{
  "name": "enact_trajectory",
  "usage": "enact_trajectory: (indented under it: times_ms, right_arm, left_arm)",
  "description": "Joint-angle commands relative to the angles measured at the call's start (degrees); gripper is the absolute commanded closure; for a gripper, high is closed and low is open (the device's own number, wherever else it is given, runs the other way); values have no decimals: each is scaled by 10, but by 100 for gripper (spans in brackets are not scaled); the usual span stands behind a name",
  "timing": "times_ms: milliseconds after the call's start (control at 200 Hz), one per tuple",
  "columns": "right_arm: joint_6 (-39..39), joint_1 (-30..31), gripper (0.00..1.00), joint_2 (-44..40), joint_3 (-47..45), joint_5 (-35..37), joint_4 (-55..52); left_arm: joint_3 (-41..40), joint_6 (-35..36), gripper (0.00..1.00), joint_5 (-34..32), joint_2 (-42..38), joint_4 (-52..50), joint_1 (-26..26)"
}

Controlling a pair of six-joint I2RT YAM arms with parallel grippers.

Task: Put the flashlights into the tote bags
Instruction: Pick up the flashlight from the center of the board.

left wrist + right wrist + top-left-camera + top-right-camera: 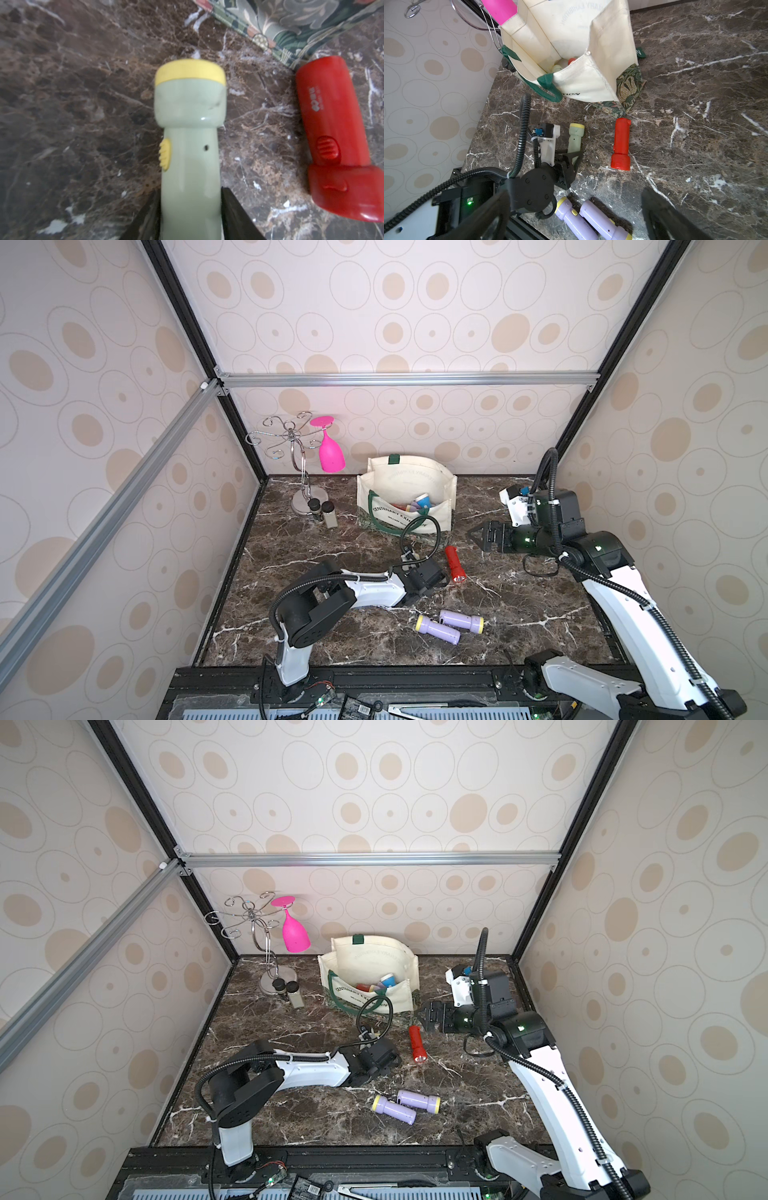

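Note:
A pale green flashlight (189,124) with a yellow head ring lies on the marble table, and my left gripper (189,191) is shut on its tail end, one finger on each side. The right wrist view shows that flashlight (575,137) a short way in front of the cream tote bag (571,37). Both top views hide it under my left wrist. A red flashlight (454,566) lies just right of it. Two lilac flashlights (461,621) lie side by side nearer the front. The bag (405,485) stands open with several flashlights (419,502) inside. My right gripper (473,536) hangs open and empty right of the bag.
A wire glass rack (299,460) with a pink glass (331,450) hanging from it stands at the back left. Two small dark-capped jars (322,510) stand at its base. Patterned walls close in the back and both sides.

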Motion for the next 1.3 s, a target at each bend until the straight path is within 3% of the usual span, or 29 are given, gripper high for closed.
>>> enact_trajectory:
  times_ms: [0, 55, 115, 265, 435, 595, 880, 980, 1146, 1296]
  right_arm:
    - [4, -3, 0, 0, 29, -7, -12]
    - [2, -3, 0, 2, 34, -6, -14]
    - [2, -4, 0, 2, 36, -6, -14]
    - [1, -4, 0, 2, 36, -4, -15]
    - [-9, -4, 0, 4, 50, -1, -21]
    - [-16, -3, 1, 9, 48, -11, -21]
    - [6, -2, 1, 28, 18, -115, 18]
    - [26, -2, 1, 41, 6, -168, 44]
    - [136, 1, 0, 63, -54, -271, 173]
    - [115, 19, 1, 99, -38, -284, 169]
  left_arm:
    - [2, 2, 53, 16, 40, -84, 7]
    - [8, 0, 55, 14, 44, -97, 7]
    - [9, 1, 64, 14, 41, -96, 6]
    - [-6, -6, 77, 0, 14, -99, 6]
    - [-43, 37, 91, -10, -61, -31, -3]
    - [-84, 80, 94, -5, -161, 50, -20]
    - [-172, 101, 98, 8, -324, 209, -33]
    - [-186, 107, 99, 15, -356, 248, -33]
    - [-199, 141, 100, 54, -385, 317, -33]
    - [-199, 160, 100, 91, -391, 359, -33]
